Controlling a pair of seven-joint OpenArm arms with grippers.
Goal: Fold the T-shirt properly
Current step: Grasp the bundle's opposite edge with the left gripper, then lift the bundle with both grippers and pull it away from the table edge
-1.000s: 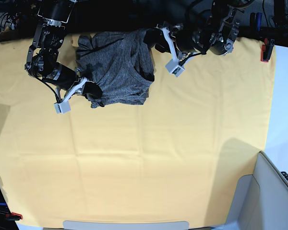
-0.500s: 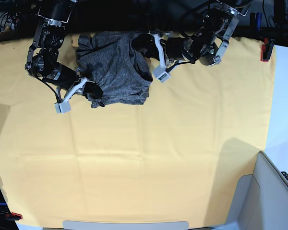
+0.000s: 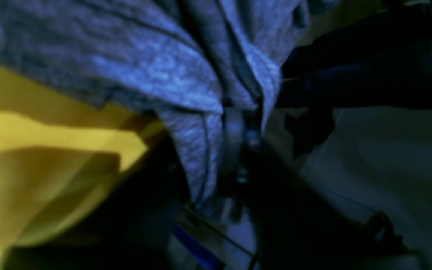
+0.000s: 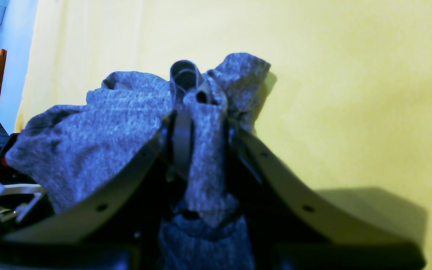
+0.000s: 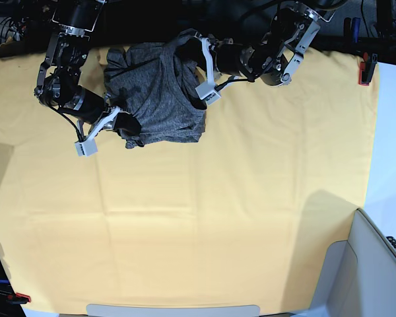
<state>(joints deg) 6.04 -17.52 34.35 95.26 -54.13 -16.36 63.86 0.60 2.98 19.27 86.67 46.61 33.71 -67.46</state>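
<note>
Yellow-orange table cloth [image 5: 204, 218] carries the T-shirt [image 5: 160, 89], bunched at the far edge. Both claws pinch it: the right gripper [image 4: 201, 123] a near corner, the left gripper [image 3: 238, 127] a far fold. Spreading seems underway; next, both should draw the fabric flat.

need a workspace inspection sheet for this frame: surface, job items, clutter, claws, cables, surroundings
Surface: yellow-orange table cloth, creased, covers the table.
Job's things: grey shirt bunched at the far edge, not flat.
Clutter: nothing seen on the cloth.
Claws: left claw shut on the shirt's fabric; right claw shut on a fold of the shirt.
Cables: black wires run along the right arm; others on the left arm.
Surroundings: red clamp at the cloth's far corner; grey bin at the near corner.
</note>
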